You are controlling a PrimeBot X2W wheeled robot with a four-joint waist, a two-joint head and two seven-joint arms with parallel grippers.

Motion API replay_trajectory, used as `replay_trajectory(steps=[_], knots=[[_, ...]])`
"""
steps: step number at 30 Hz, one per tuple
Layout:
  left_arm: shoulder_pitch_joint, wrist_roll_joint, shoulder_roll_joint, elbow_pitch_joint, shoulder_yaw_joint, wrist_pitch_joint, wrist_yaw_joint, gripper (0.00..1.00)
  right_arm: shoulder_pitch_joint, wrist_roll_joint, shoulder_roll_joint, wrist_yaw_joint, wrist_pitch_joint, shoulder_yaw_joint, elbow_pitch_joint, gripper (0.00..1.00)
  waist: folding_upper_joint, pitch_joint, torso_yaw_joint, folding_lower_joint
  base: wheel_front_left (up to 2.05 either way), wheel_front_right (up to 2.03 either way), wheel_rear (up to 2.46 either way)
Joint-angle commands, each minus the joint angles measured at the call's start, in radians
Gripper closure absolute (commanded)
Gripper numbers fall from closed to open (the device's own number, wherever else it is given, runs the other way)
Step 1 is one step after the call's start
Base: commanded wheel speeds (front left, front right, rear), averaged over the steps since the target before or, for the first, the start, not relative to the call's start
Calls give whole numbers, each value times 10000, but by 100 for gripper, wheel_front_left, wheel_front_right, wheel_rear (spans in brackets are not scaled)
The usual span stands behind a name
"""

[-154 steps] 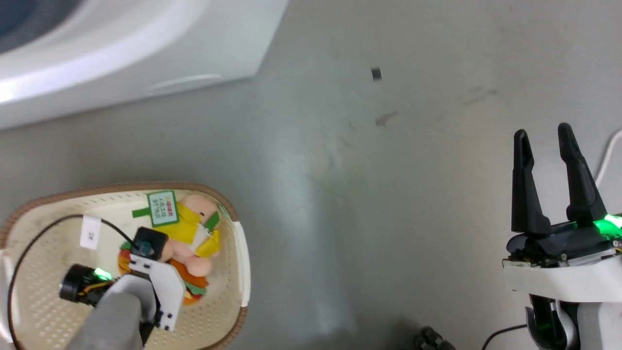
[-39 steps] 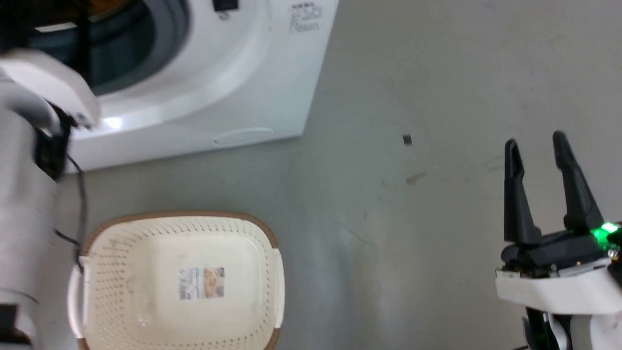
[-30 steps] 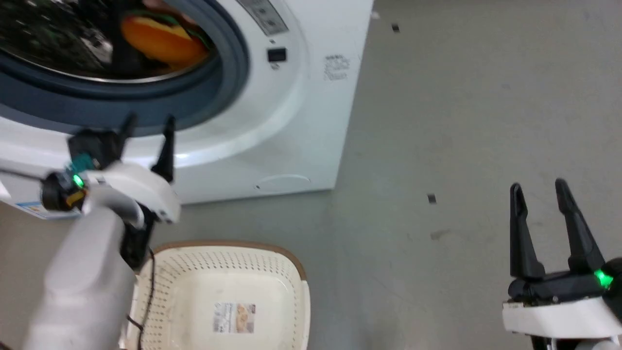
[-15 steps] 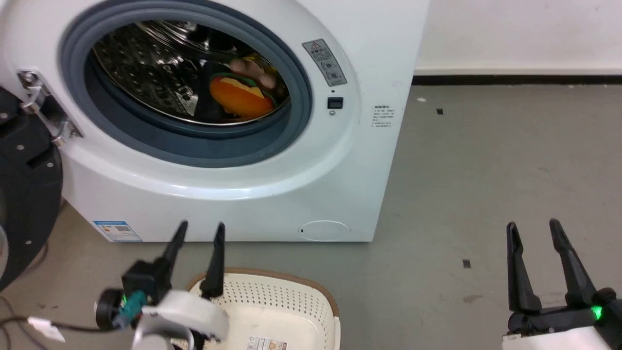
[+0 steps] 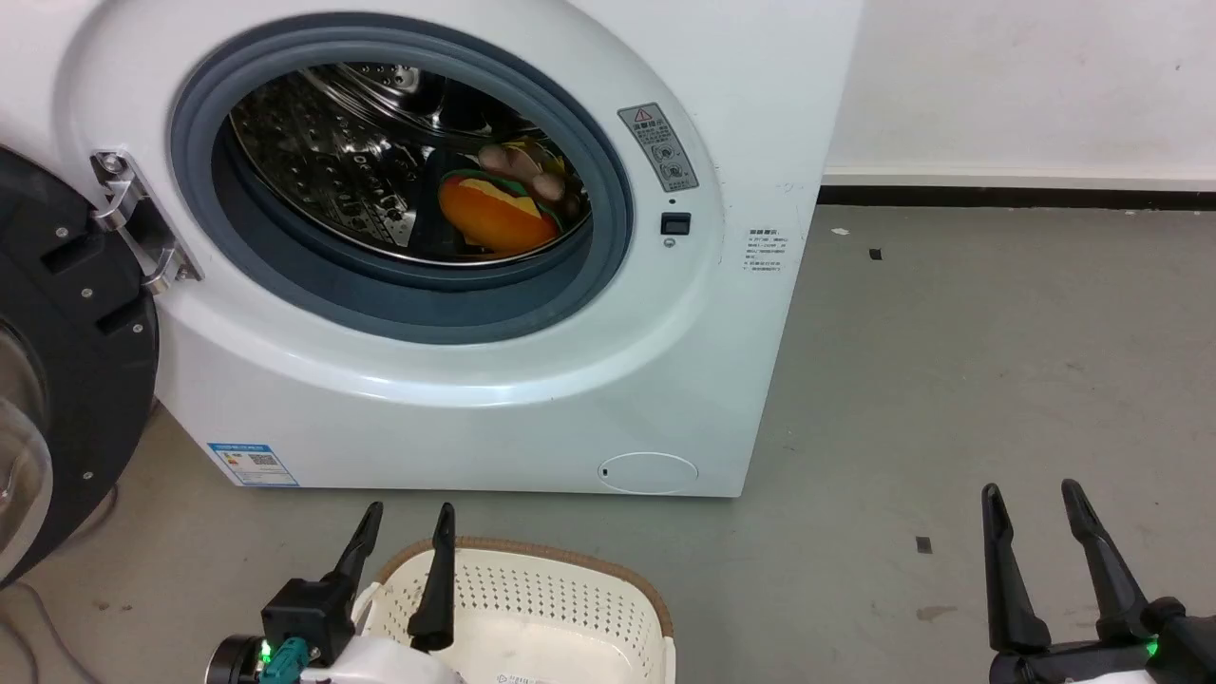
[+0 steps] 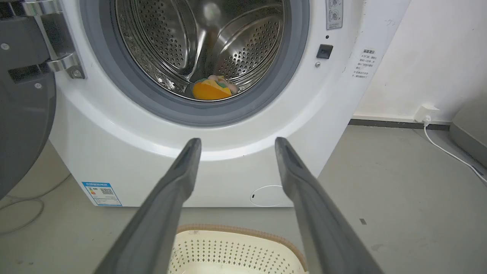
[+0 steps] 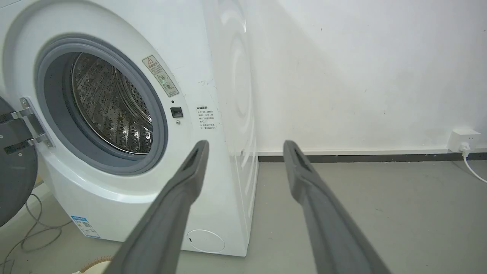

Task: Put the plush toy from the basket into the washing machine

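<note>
Looking into the washing machine (image 5: 570,399), we've got the plush toy (image 5: 499,211) lying low in the steel drum (image 5: 323,161), just behind the grey door ring (image 5: 427,318), orange base toward us. Our left hand (image 5: 408,513) hovers spread and empty over the rim of the basket (image 5: 541,589). Our right hand (image 5: 1031,489) hangs spread and empty too, well apart over bare floor. The job looks done, so the dangers are small ones. The toy sits close to the ring's lip, and we reckon it could tumble forward, or get pinched if the door (image 5: 66,361) swings shut. Drop that left hand carelessly and it clips the basket; swing it wide and it meets the open door.
</note>
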Motion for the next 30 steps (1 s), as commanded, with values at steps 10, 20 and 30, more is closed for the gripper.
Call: replay_trajectory(steps=[10,20,30], knots=[[60,100,-117,-67,153,107,-34,100,-61,-65,0,0,96,20,49,100,0,-30,-23,2,0,0,0],[75,328,-194,-239,304,312,-57,100,-170,-192,0,-1,302,60,123,100,0,-76,-52,2,0,0,0],[90,533,-263,-393,441,496,-78,100,-267,-307,0,-1,487,95,189,100,0,-117,-79,2,0,0,0]])
